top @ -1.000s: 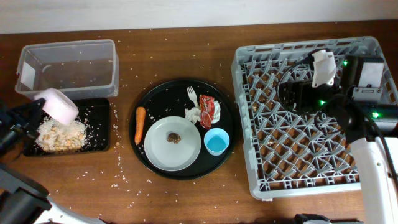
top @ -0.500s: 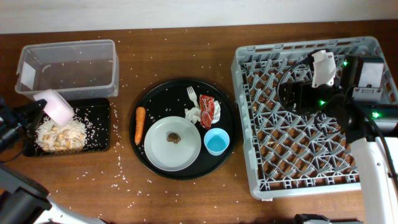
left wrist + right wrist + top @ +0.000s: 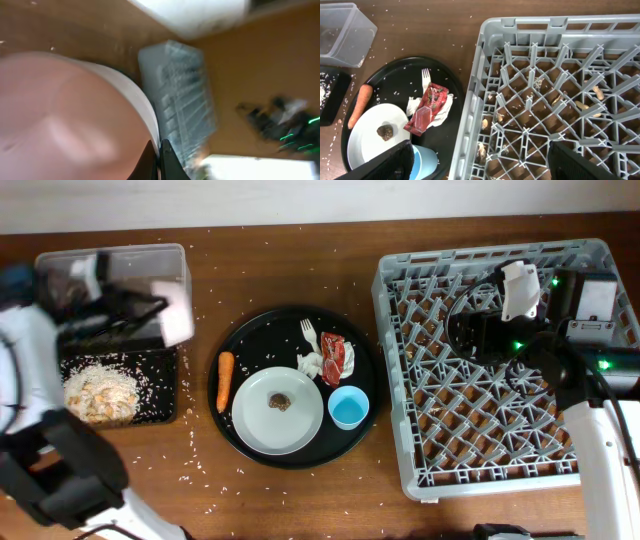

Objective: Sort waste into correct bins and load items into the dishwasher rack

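We see the left gripper, blurred in the upper left of the frame, with its fingers clamped on the rim of the pink bowl, which hangs tilted over the right end of the clear tub. Just below, rice is heaped in the black tray. The carrot, plate, wrapper and blue cup lie on the round tray at centre. At the right, the right gripper hangs over the rack, its fingers wide apart and holding nothing.
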`<state>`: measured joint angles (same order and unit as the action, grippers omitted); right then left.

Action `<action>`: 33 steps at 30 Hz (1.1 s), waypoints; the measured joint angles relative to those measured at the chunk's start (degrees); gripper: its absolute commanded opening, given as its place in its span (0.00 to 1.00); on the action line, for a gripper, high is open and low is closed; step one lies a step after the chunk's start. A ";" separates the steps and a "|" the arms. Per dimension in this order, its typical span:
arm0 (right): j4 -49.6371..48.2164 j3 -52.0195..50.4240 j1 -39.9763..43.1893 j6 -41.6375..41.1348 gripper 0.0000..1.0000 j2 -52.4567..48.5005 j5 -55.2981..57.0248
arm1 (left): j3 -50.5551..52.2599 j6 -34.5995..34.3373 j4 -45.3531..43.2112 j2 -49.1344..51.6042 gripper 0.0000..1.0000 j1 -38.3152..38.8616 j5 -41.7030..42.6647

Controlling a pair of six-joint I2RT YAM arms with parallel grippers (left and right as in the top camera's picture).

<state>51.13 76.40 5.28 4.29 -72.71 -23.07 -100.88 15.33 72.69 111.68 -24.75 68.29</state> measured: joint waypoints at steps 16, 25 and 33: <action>0.76 0.00 0.00 0.00 0.85 0.00 0.00 | -6.88 -11.98 -9.94 15.63 0.50 50.71 -74.29; 0.94 0.00 0.00 0.02 0.85 0.00 0.00 | -19.52 -12.85 7.96 15.96 0.69 50.66 -73.09; 0.92 0.00 0.00 0.00 0.85 0.00 0.00 | -23.85 2.82 22.27 15.74 0.61 54.45 -52.98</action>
<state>52.05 76.40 5.28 4.29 -72.71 -23.07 -124.73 18.15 94.96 127.42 29.69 15.31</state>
